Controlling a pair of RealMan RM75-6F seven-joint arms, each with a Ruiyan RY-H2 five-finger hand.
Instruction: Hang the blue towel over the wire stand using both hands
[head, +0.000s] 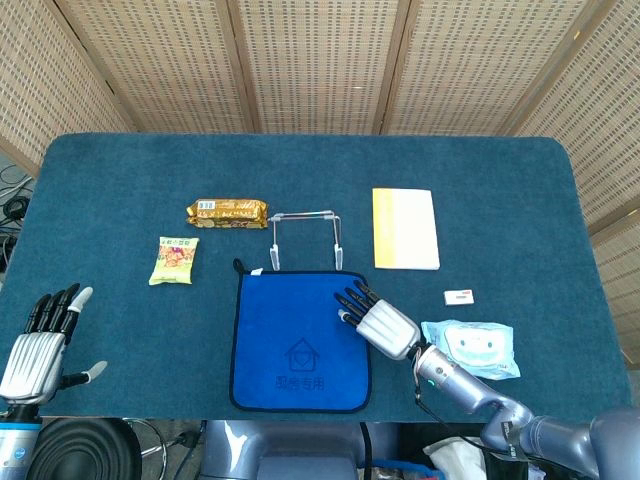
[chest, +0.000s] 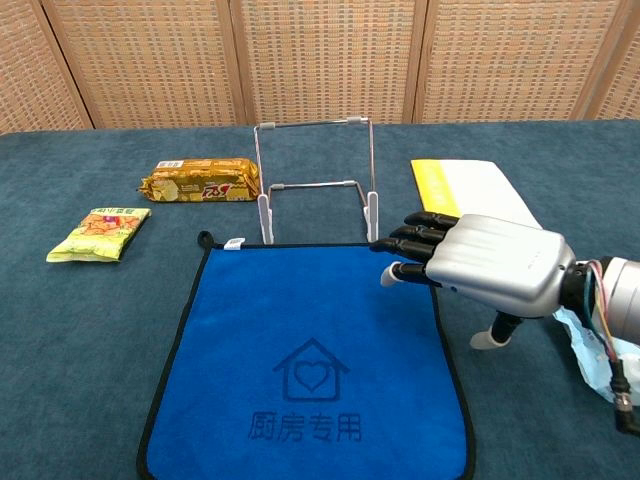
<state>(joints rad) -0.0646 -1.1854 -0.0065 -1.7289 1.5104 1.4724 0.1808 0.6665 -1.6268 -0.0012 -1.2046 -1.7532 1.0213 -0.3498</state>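
The blue towel lies flat on the table near the front edge, a house logo facing up. Just behind its far edge stands the wire stand, upright and bare. My right hand hovers palm down over the towel's right edge near the far right corner, fingers stretched out, holding nothing. My left hand stays far off at the table's front left corner, open, fingers apart; the chest view does not show it.
A gold snack bar and a green snack packet lie left of the stand. A yellow-white booklet lies to the right, with a small white card and a wet-wipes pack beside my right forearm.
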